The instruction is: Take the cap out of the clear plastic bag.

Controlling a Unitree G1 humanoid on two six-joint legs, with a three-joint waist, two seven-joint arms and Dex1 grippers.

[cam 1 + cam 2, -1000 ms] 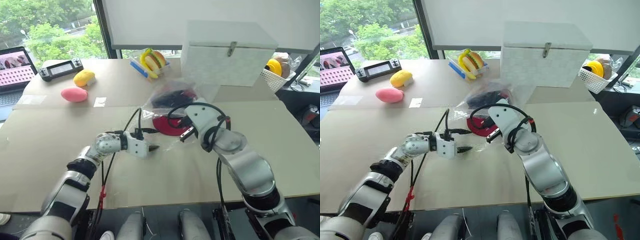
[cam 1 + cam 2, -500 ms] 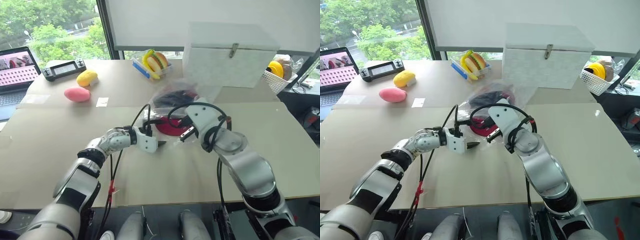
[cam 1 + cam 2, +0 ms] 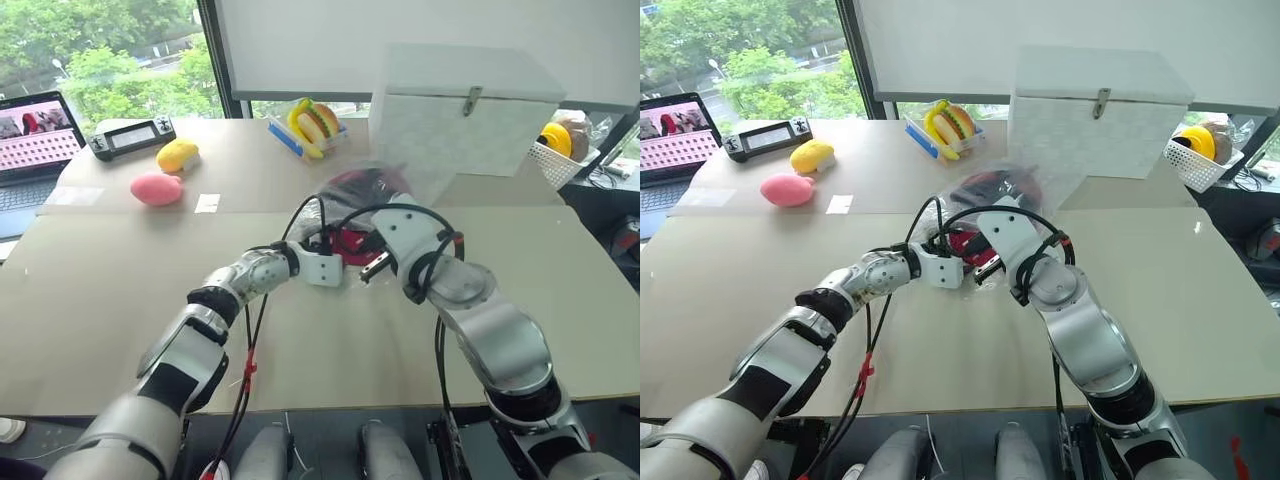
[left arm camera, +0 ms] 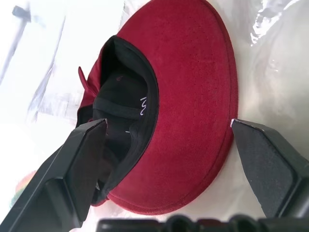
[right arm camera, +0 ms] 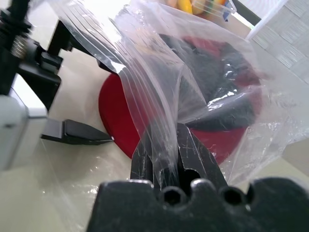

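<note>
The red cap (image 4: 193,92), black lining showing, lies partly inside the clear plastic bag (image 5: 159,72) in the middle of the table, its brim (image 3: 346,244) sticking out of the bag's mouth. My left gripper (image 4: 166,123) is open at the brim, one black finger (image 4: 82,159) on the lining side and the other beyond the brim's edge. My right gripper (image 5: 166,133) is shut on a fold of the bag's film and holds that edge lifted just right of the brim (image 5: 116,106). The left gripper's finger (image 5: 77,133) rests low beside the brim.
A white lidded box (image 3: 460,110) stands behind the bag. Toy food (image 3: 310,122) is at the back centre, a pink toy (image 3: 157,189) and a yellow one (image 3: 175,155) at the back left, with a handheld console (image 3: 130,135) and a laptop (image 3: 35,125). A white basket (image 3: 555,140) sits far right.
My left gripper has travelled right and forward across the table to the cap's brim at the bag's mouth. The right gripper has kept still, holding the bag.
</note>
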